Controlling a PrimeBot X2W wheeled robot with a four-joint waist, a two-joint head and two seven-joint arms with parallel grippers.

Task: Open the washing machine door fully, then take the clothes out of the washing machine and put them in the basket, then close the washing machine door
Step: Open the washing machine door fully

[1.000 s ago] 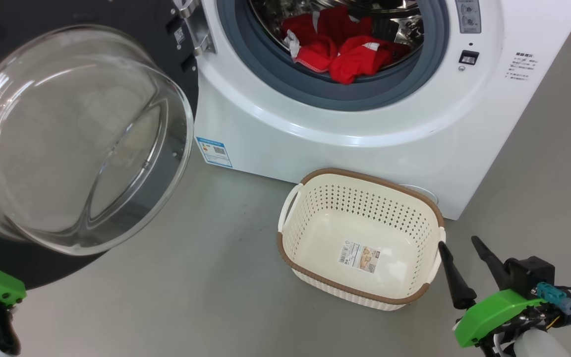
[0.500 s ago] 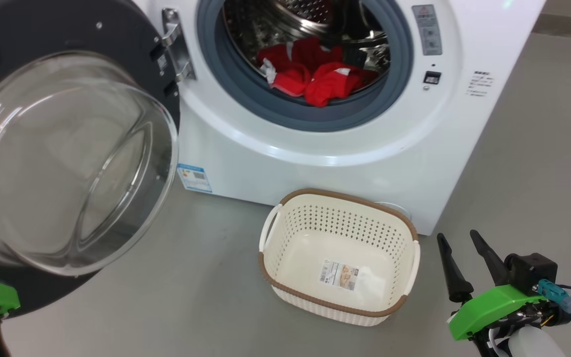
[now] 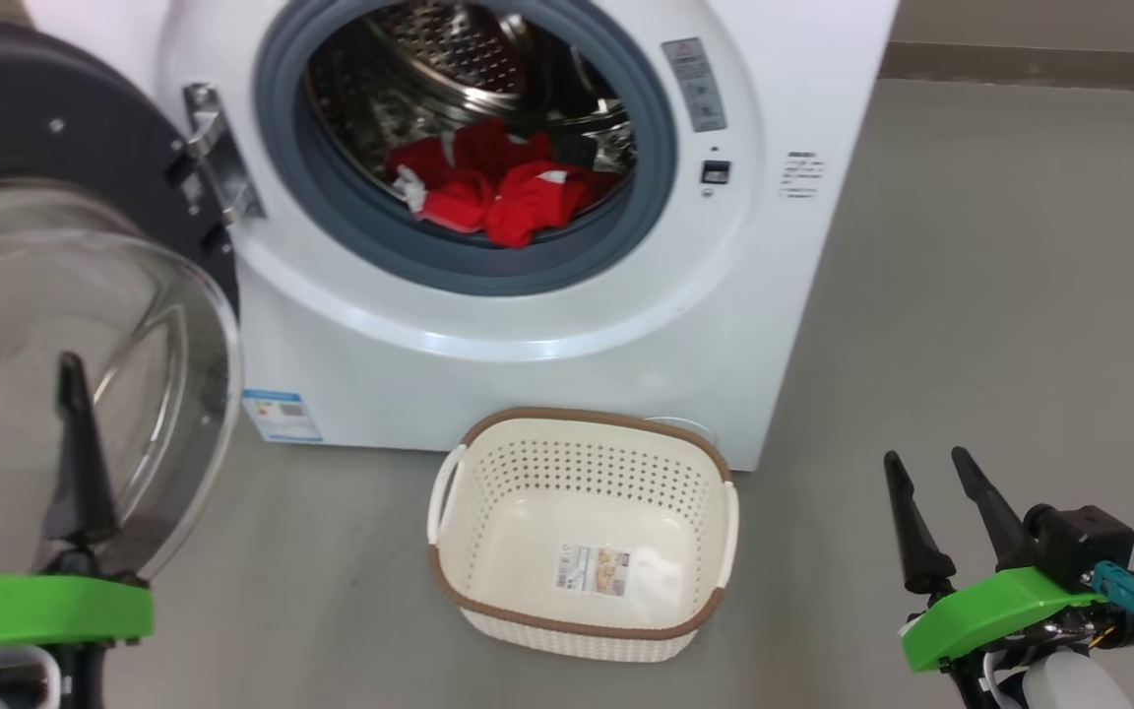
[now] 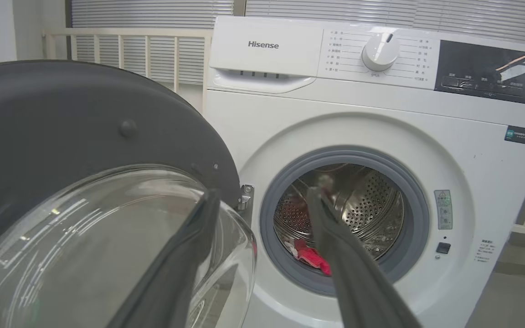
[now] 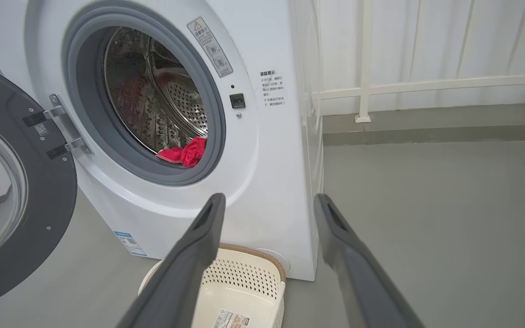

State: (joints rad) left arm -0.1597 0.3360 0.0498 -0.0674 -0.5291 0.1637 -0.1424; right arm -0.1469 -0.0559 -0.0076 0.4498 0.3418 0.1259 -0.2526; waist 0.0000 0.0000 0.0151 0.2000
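Note:
The washing machine (image 3: 567, 325) (image 4: 381, 123) (image 5: 267, 150) stands with its door (image 3: 55, 295) (image 4: 62, 191) (image 5: 12, 191) swung wide open to the left. Red clothes (image 3: 493, 187) (image 4: 310, 257) (image 5: 185, 152) lie at the front of the steel drum. On the floor before the machine sits the cream basket (image 3: 582, 532) (image 5: 239, 296), holding nothing but its paper label. My left gripper (image 3: 21, 379) (image 4: 267, 196) is open at the lower left, in front of the door's glass bowl. My right gripper (image 3: 926, 468) (image 5: 269, 200) is open too, to the right of the basket.
Grey floor (image 3: 1000, 295) stretches to the right of the machine. A white railing and wall (image 5: 417, 68) run behind it. The blue sticker (image 3: 282, 416) is low on the machine's front left.
The head camera has turned and tilted, so the machine and basket sit further left and lower in its picture. My left gripper's fingers have come up into sight at the lower left.

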